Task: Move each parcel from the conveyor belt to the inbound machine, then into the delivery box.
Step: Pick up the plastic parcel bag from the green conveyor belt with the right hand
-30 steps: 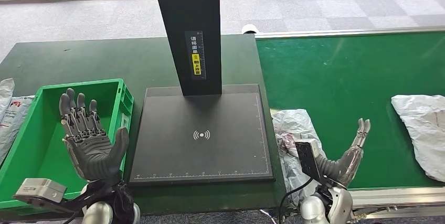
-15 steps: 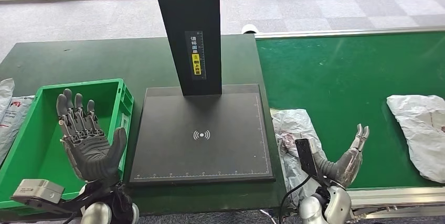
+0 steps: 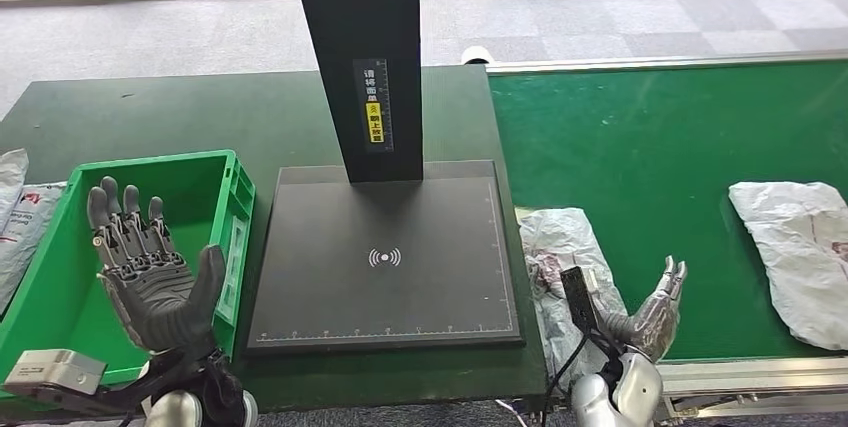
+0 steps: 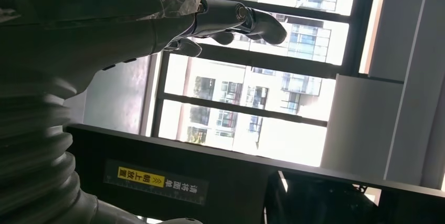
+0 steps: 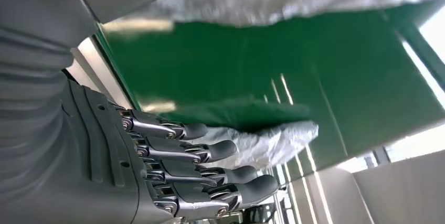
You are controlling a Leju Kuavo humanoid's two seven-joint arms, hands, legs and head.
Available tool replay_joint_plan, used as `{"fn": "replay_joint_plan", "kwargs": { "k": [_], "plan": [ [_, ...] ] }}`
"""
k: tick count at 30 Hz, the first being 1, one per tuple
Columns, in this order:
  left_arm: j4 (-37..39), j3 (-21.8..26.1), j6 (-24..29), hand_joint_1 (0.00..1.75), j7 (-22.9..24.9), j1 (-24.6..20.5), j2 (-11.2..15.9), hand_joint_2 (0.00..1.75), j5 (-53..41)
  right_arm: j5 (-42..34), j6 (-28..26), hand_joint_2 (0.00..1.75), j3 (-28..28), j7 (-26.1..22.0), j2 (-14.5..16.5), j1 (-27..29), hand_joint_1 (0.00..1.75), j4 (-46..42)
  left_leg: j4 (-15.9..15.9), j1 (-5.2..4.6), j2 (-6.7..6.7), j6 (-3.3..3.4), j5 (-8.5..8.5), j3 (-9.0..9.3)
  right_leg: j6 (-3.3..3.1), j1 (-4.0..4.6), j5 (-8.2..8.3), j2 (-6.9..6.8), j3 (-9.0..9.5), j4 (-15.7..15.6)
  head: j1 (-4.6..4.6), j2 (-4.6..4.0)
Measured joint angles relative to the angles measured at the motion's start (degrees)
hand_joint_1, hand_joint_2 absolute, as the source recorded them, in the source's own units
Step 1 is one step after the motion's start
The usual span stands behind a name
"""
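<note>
Both the left robot hand (image 3: 150,277) and right robot hand (image 3: 655,312) hover spread and empty over the dark table (image 3: 200,112) and green conveyor belt (image 3: 660,127).

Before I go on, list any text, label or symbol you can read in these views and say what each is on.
"请将面单": white characters on the black label on the inbound machine's post; roughly legible.
"朝上放置": yellow label lower on the post; also in the left wrist view.
Wireless-wave symbol: scan plate.
Red print on the white bag beside the green bin: too small to read.
</note>
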Motion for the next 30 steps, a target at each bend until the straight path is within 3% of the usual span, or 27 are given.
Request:
{"fn": "replay_joint_plan", "kwargs": {
  "k": [6, 11, 12, 16, 30],
  "plan": [
    [-0.07, 0.04, -0.07, 0.00, 0.01, 0.32, -0.03, 1.75, -0.02, 4.90, 2.07, 1.75, 0.61, 5.20, -1.44, -1.30, 0.00, 8.19, 0.00, 0.00, -0.01, 0.00, 0.00, 0.00, 0.01, 0.00, -0.01, -0.02, 0.00, 0.00, 0.00, 0.00],
    [-0.07, 0.04, -0.10, 0.00, 0.01, 0.32, -0.05, 1.75, 0.08, 6.14, 3.72, 1.75, 1.07, 6.88, -2.20, -1.83, 0.00, 11.44, 0.00, 0.00, -0.01, 0.00, -0.01, 0.00, 0.02, 0.00, -0.02, -0.01, 0.00, 0.00, 0.00, 0.00],
    [-0.07, 0.04, -0.11, 0.00, 0.01, 0.32, -0.05, 1.75, 0.12, 6.26, 3.82, 1.75, 1.15, 6.96, -2.28, -1.92, 0.07, 11.83, 0.00, 0.00, -0.01, 0.01, -0.01, 0.00, 0.02, 0.00, -0.02, -0.01, 0.00, 0.00, 0.00, 0.00],
    [-0.07, 0.04, -0.31, 0.00, 0.01, 0.31, -0.05, 1.75, 0.22, 6.17, 4.14, 1.75, 1.45, 6.62, -2.46, -2.08, 1.75, 12.88, 0.00, 0.00, -0.01, 0.01, -0.01, 0.01, 0.02, 0.00, -0.02, -0.01, 0.01, 0.00, 0.00, 0.00],
    [-0.07, 0.04, -0.57, 0.00, 0.01, 0.31, -0.05, 1.75, 0.25, 5.12, 4.50, 1.75, 2.06, 5.23, -2.81, -2.10, 1.75, 13.66, 0.01, -0.01, 0.00, 0.01, -0.01, 0.04, 0.02, 0.00, -0.02, 0.00, 0.03, 0.00, 0.00, 0.00]
  ]
}}
